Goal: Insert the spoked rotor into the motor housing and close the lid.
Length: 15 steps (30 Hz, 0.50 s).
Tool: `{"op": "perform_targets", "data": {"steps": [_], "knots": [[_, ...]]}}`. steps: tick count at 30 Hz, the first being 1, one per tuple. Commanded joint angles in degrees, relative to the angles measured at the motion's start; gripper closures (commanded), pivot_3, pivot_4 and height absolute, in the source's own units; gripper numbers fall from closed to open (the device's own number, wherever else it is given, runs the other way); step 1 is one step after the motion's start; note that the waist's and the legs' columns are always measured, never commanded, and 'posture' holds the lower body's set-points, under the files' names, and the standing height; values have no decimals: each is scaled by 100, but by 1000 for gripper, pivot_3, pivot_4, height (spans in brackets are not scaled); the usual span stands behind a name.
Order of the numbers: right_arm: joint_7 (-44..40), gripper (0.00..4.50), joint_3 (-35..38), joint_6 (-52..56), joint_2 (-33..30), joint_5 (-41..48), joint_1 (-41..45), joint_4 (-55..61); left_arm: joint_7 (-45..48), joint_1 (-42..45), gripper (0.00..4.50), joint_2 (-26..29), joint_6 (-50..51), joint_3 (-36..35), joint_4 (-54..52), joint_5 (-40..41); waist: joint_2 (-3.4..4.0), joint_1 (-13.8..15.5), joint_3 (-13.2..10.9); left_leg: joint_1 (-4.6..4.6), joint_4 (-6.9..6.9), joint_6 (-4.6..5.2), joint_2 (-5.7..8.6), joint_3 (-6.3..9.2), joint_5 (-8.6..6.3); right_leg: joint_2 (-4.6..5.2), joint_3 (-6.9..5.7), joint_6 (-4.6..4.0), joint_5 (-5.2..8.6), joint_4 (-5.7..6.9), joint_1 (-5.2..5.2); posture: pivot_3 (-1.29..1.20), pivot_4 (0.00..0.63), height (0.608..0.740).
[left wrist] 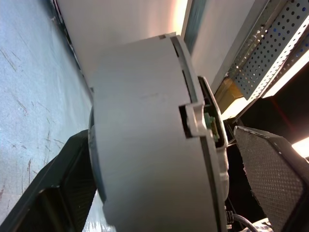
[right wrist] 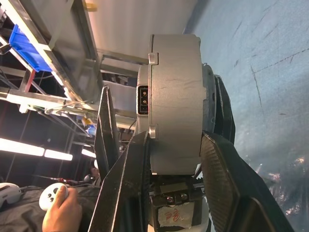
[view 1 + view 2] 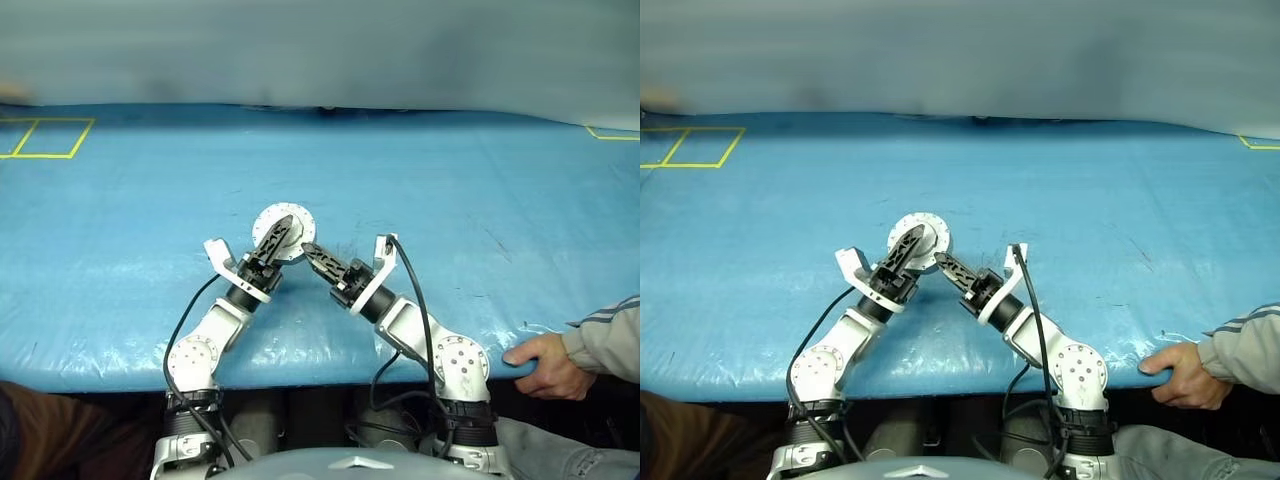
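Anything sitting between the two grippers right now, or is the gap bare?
Not bare: the closed motor assembly, its lid facing the camera, sits between the left gripper and right gripper, as the head views show. Both wrist views show fingers flanking its grey body.

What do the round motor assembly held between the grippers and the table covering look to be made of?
The motor assembly looks like cast or machined metal with a matte grey finish: faint scratches and crisp edges show on its side wall. It could also be painted. The table covering looks like blue plastic sheeting, slightly glossy and wrinkled.
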<state>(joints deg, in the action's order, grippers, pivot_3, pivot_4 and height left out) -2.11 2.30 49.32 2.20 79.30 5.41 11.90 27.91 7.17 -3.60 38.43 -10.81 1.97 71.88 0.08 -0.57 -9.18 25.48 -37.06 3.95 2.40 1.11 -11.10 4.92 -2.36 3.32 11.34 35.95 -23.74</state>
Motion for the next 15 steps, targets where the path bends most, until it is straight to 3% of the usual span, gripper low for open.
{"op": "perform_targets", "data": {"steps": [1,4,14,15], "knots": [[-203,3344,-58,-17,63,141,73,315,98,94,954,-229,-11,47,-9,-29,0,-4,0,0,0,1,0,-1,0,0,1,0,0,0,0,0,150,740],[-146,3344,-24,-59,74,120,82,284,42,78,1925,-261,-30,-18,18,27,0,-4,0,0,0,0,-1,0,0,0,0,0,0,0,-1,0,150,740],[-9,3344,30,-221,58,-237,147,175,-110,81,1994,-293,-116,-76,81,117,0,-3,0,1,0,1,0,0,-1,0,0,0,0,0,-1,0,150,740],[-12,2997,46,-249,56,-307,162,141,-127,89,1994,-294,-156,-83,92,89,0,-3,0,1,0,1,-1,0,-1,0,1,0,0,0,-1,0,150,740]]}}
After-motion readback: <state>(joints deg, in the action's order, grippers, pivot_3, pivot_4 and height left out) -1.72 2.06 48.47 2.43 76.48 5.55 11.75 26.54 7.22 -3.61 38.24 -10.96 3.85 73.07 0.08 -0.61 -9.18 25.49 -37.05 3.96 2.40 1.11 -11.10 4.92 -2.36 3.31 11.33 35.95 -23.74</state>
